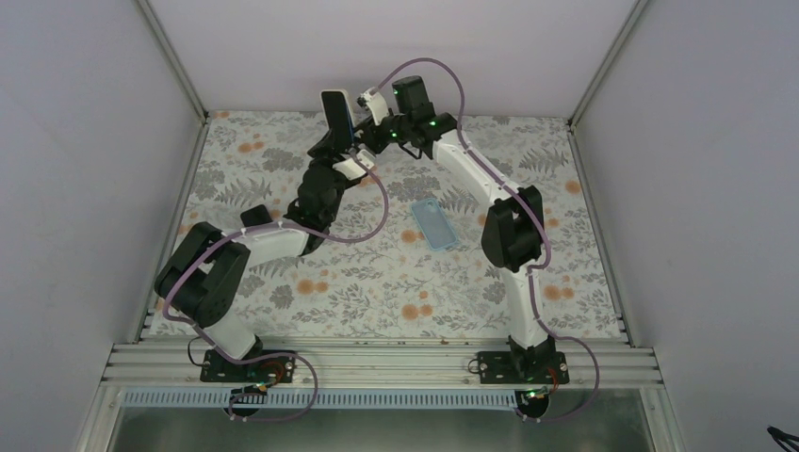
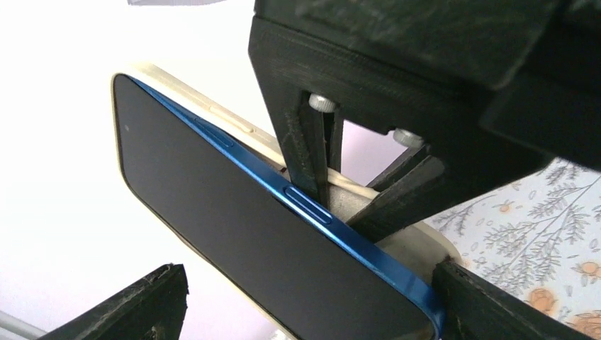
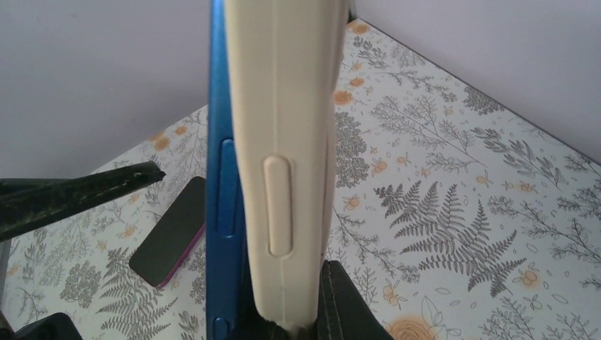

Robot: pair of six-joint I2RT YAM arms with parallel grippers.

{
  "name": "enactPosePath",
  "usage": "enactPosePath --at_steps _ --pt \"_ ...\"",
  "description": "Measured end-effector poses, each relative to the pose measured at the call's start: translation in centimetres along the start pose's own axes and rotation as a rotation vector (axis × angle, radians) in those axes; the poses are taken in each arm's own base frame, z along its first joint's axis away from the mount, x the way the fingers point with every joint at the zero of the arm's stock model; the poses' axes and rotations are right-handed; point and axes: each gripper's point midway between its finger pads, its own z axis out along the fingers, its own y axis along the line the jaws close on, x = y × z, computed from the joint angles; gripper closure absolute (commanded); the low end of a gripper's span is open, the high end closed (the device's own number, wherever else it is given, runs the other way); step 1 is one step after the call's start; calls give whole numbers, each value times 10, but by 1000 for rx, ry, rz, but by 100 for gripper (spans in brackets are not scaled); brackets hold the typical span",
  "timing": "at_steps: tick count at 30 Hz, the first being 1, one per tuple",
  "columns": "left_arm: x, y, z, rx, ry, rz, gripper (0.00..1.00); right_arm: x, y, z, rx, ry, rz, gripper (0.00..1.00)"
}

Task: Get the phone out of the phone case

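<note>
A blue phone [image 1: 334,115] with a black screen stands upright in the air at the back of the table. Its cream case [image 3: 283,142] is peeled off along one long side, with a gap between case and blue frame [image 3: 221,177]. My right gripper [image 1: 366,121] is shut on the case edge, with one black finger [image 3: 347,304] pressed on it. My left gripper [image 1: 342,155] is under the phone. In the left wrist view its jaws [image 2: 305,273] stand wide around the phone [image 2: 234,219]. The phone's lower corner is against the right finger [image 2: 489,304]. The left finger [image 2: 142,304] stands apart.
A light blue empty case [image 1: 435,224] lies flat on the floral table mat [image 1: 565,245] between the arms. A second black phone with a purple edge [image 3: 170,234] lies on the mat in the right wrist view. White walls close the back and sides.
</note>
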Motion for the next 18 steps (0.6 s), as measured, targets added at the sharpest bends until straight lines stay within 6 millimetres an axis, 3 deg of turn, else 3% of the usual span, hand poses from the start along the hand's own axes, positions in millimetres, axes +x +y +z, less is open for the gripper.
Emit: enactPosePath --at_steps 12,18 --pt "-9 16 0 -88 -70 130 36 -18 8 -2 -5 -84 -34 97" --pt "-11 20 -6 -142 -118 224 39 -21 11 -3 -12 -107 -42 97"
